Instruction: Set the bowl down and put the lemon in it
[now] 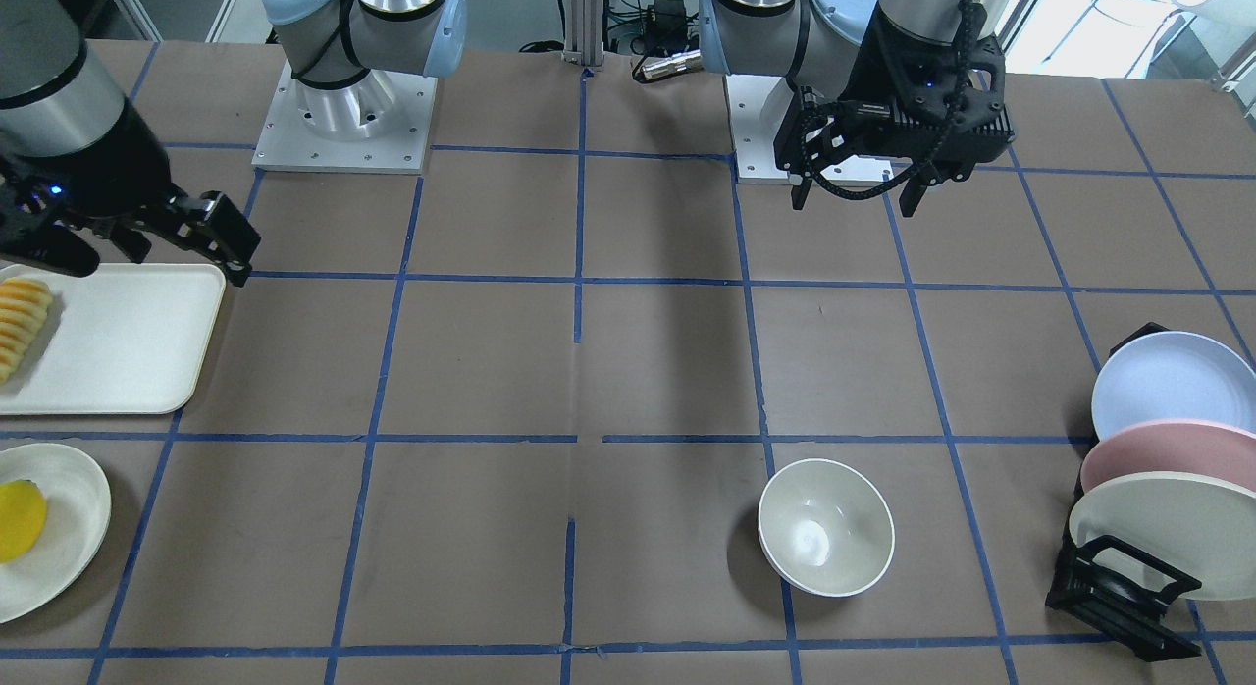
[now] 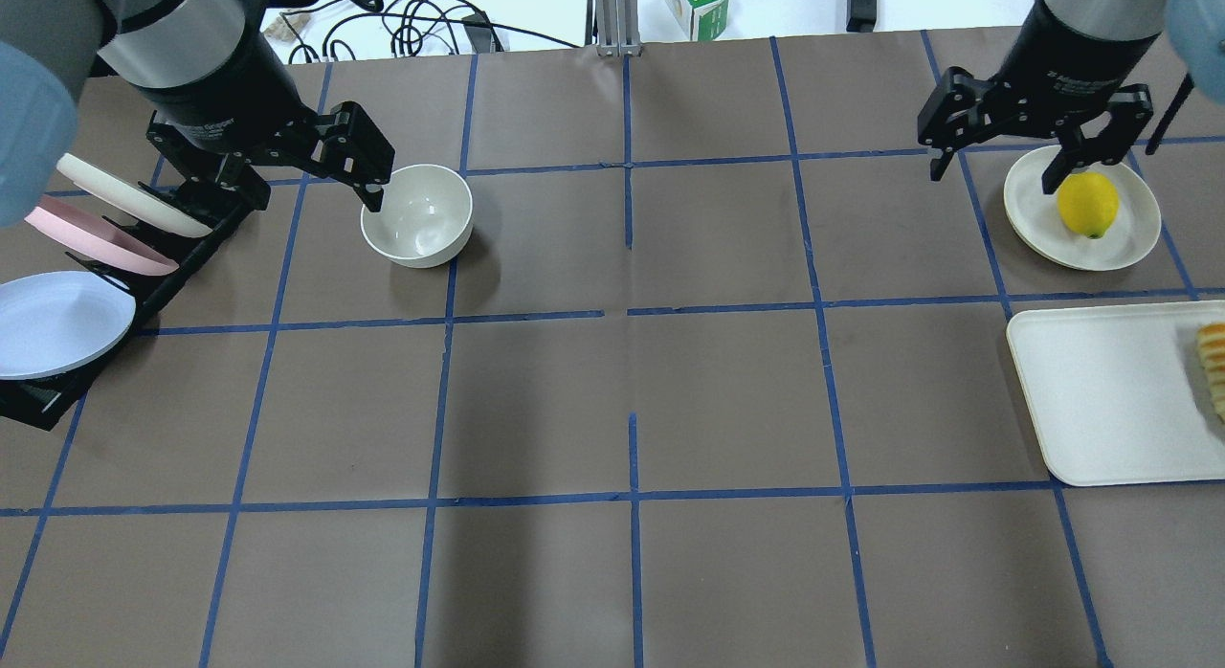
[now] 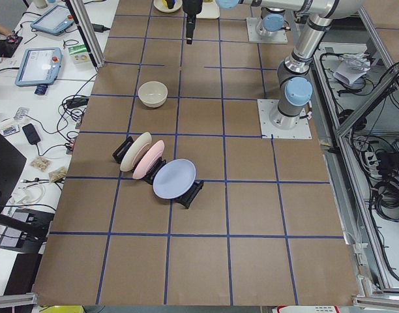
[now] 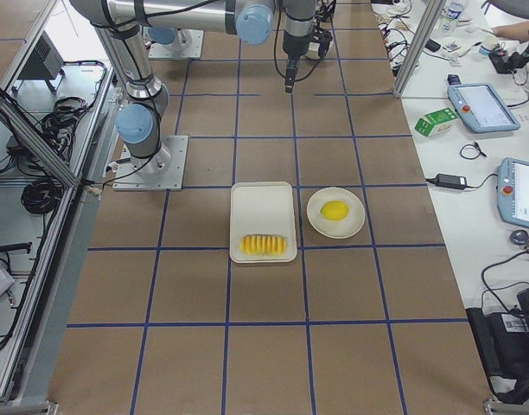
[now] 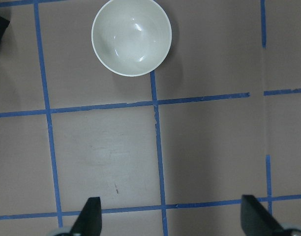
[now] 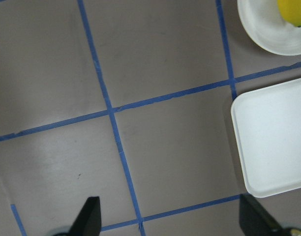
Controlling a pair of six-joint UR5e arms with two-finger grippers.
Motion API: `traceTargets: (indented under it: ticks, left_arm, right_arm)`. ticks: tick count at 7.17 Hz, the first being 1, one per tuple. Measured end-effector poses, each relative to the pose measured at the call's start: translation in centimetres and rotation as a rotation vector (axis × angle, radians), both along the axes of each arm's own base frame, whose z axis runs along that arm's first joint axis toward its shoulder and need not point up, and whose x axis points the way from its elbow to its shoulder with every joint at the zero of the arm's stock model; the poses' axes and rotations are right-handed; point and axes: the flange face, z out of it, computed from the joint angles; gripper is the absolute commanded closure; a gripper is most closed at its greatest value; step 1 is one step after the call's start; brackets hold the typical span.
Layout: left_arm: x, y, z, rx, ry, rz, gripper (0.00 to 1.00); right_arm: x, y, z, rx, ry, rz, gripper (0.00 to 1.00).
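Observation:
The cream bowl (image 2: 417, 215) stands upright and empty on the brown table; it also shows in the front view (image 1: 826, 540) and in the left wrist view (image 5: 131, 37). My left gripper (image 2: 287, 185) is open and empty, raised above the table beside the bowl, well apart from it (image 1: 852, 202). The yellow lemon (image 2: 1087, 205) lies on a flat cream plate (image 2: 1029, 223); it also shows in the front view (image 1: 20, 520) and at the top edge of the right wrist view (image 6: 292, 12). My right gripper (image 2: 995, 175) is open and empty, raised beside that plate (image 1: 147, 263).
A black rack (image 2: 38, 400) with three pastel plates stands left of the bowl (image 1: 1119, 587). A white tray (image 2: 1101, 400) with a ridged bread roll lies next to the lemon's plate. Blue tape lines grid the table.

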Motion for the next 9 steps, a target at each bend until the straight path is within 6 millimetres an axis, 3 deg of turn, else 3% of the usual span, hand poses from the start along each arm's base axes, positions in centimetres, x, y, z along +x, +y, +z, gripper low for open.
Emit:
traceTargets:
  ticks: [3,5,6,9]
  left_arm:
    - [0.1,-0.3,-0.3,0.005,0.003,0.003,0.0]
    - [1.4,-2.3,-2.5,0.033,0.003,0.025,0.0]
    - [3.1,-4.6,-5.0,0.05,0.004,0.057,0.0]
    - [6.8,-13.1,-19.5,0.047,0.004,0.111,0.0]
  right_arm:
    - [-9.7,-3.2,-2.6,-0.041,0.034,0.085,0.0]
    - [-15.8,-5.1,-5.5,-0.062,0.054,0.11,0.0]
    - [-18.1,-5.9,-7.2,-0.068,0.06,0.102,0.0]
    - [-22.3,-8.8,-13.6,-0.084,0.073,0.076,0.0]
